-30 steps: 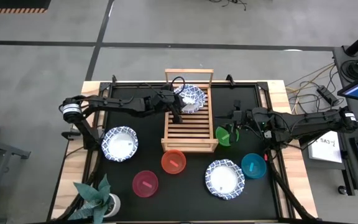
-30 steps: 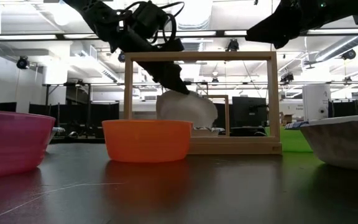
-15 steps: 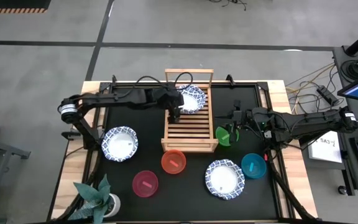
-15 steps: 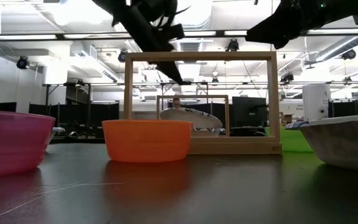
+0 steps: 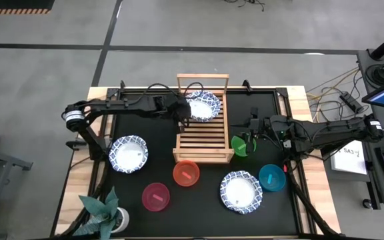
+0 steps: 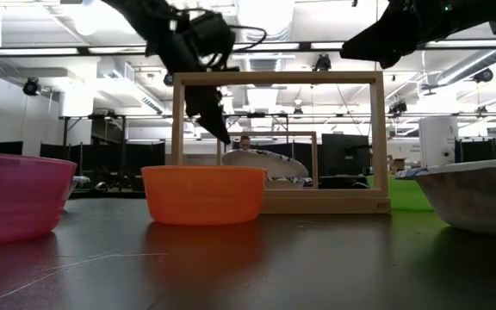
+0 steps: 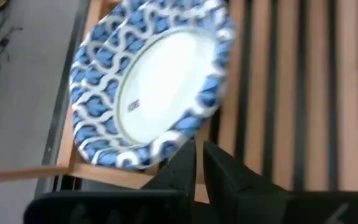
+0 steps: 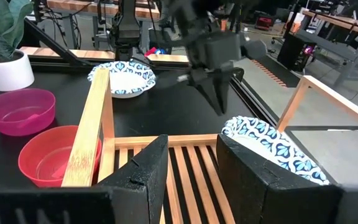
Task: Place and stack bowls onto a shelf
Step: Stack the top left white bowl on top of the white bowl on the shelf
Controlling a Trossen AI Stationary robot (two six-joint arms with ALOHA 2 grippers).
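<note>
Black matting covers the table (image 5: pixel 99 193). Left gripper (image 5: pixel 185 119) hangs above the shelf (image 5: pixel 202 143) beside a patterned bowl (image 5: pixel 203 105), jaws shut and empty. Right gripper (image 5: pixel 247 142) is part-open near the green bowl (image 5: pixel 239 145).

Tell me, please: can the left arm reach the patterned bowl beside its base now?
Probably yes. The left tool is shut and empty above the shelf, and nothing stands between it and that bowl.
</note>
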